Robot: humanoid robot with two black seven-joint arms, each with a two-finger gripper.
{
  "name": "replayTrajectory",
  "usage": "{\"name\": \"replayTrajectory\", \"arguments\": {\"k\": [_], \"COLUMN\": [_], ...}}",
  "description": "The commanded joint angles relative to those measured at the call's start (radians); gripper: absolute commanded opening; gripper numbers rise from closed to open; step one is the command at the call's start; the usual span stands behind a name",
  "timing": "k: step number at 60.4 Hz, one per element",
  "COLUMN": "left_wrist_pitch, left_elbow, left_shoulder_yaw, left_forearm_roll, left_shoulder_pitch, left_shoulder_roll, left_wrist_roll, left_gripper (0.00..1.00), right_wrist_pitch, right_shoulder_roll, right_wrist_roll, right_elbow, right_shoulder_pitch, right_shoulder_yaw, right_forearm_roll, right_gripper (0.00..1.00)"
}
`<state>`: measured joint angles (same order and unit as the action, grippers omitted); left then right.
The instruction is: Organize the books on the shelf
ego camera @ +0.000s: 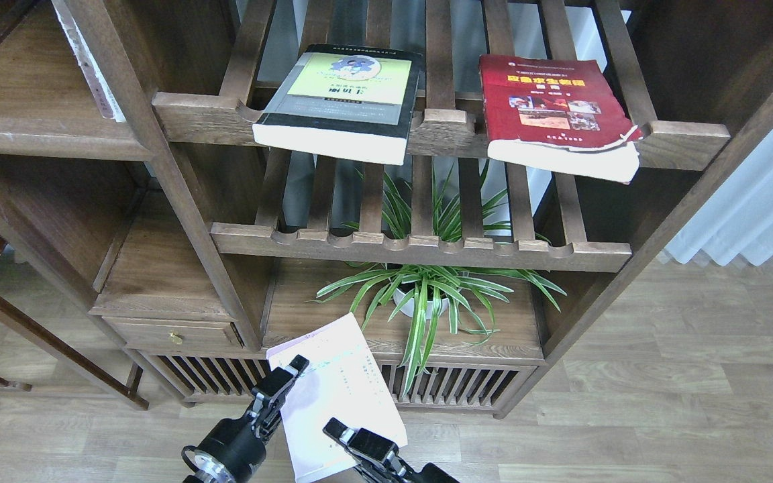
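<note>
Left claw (290, 371) pinching the lavender-white book (336, 396), right claw (333, 426) state unclear beneath it; I judge I'm mid-handover, next letting go with the right so the left takes it.

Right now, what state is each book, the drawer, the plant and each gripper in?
black-and-grey book: flat on upper slatted rack, overhanging the front rail
red book: flat on same rack, overhanging, worn corner
lavender-white book: held between both grippers
drawer: closed
plant: upright
left gripper: touching book's left edge
right gripper: against book's lower part
</note>
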<state>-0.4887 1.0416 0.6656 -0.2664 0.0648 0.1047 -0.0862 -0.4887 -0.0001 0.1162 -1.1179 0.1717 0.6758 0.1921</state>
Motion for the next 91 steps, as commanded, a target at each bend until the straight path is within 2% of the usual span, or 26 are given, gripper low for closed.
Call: {"name": "replayTrajectory", "arguments": {"k": [1,4,9,21,38,41,43,47,49,51,58,66,68,75,91], "left_wrist_pitch": [0.0,0.0,0.0,0.0,0.0,0.0,0.0,0.0,0.0,0.0,0.0,0.0,0.0,0.0,0.0], "left_elbow": [0.0,0.002,0.011,0.044,0.058,0.058,0.06,0.08,0.095,0.106,0.162,0.233,0.3,0.396,0.499], "left_shoulder_yaw": [-0.014,-0.023,-0.031,-0.04,-0.04,-0.04,-0.04,-0.034,-0.026,-0.021,0.005,0.066,0.121,0.206,0.449], "left_forearm_roll": [0.001,-0.001,-0.001,-0.01,-0.013,-0.013,-0.013,-0.013,-0.013,-0.013,-0.013,-0.013,-0.013,-0.014,-0.013], "left_shoulder_pitch": [0.001,0.001,0.0,-0.007,-0.008,-0.008,-0.008,-0.016,-0.029,-0.037,-0.06,-0.112,-0.161,-0.236,-0.327], "left_shoulder_roll": [0.0,0.003,0.027,0.128,0.159,0.159,0.159,0.162,0.168,0.176,0.251,0.322,0.391,0.487,0.613], "left_wrist_roll": [0.0,0.0,0.0,-0.001,-0.001,-0.001,-0.001,-0.001,-0.001,-0.001,-0.004,-0.003,-0.003,-0.003,0.013], "left_gripper": [0.13,0.08,0.07,0.07,0.07,0.07,0.07,0.07,0.07,0.07,0.07,0.07,0.07,0.07,0.08], "right_wrist_pitch": [0.0,0.0,0.0,0.0,0.0,0.0,0.0,0.0,0.0,0.0,0.0,0.0,0.0,0.0,0.0], "right_shoulder_roll": [0.0,0.0,0.0,0.0,0.0,0.0,0.0,0.0,0.0,0.0,0.0,0.0,0.0,0.0,0.0], "right_wrist_roll": [0.017,0.016,0.017,0.017,0.017,0.017,0.017,0.016,0.016,0.014,0.008,0.008,0.01,0.008,0.007], "right_elbow": [0.0,0.001,0.003,0.043,0.049,0.049,0.049,0.055,0.056,0.056,0.056,0.058,0.066,0.076,0.083], "right_shoulder_pitch": [0.005,0.003,0.0,-0.044,-0.047,-0.046,-0.047,-0.052,-0.055,-0.055,-0.055,-0.052,-0.055,-0.055,-0.05], "right_shoulder_yaw": [-0.001,0.002,0.01,0.037,0.038,0.038,0.038,0.041,0.042,0.044,0.062,0.064,0.064,0.067,0.068], "right_forearm_roll": [-0.002,0.0,0.0,0.006,0.003,0.003,-0.005,-0.025,-0.049,-0.065,-0.097,-0.099,-0.1,-0.1,-0.1], "right_gripper": [0.05,0.05,0.05,0.05,0.08,0.15,0.29,0.74,0.86,0.87,0.99,0.99,0.99,0.99,0.99]}}
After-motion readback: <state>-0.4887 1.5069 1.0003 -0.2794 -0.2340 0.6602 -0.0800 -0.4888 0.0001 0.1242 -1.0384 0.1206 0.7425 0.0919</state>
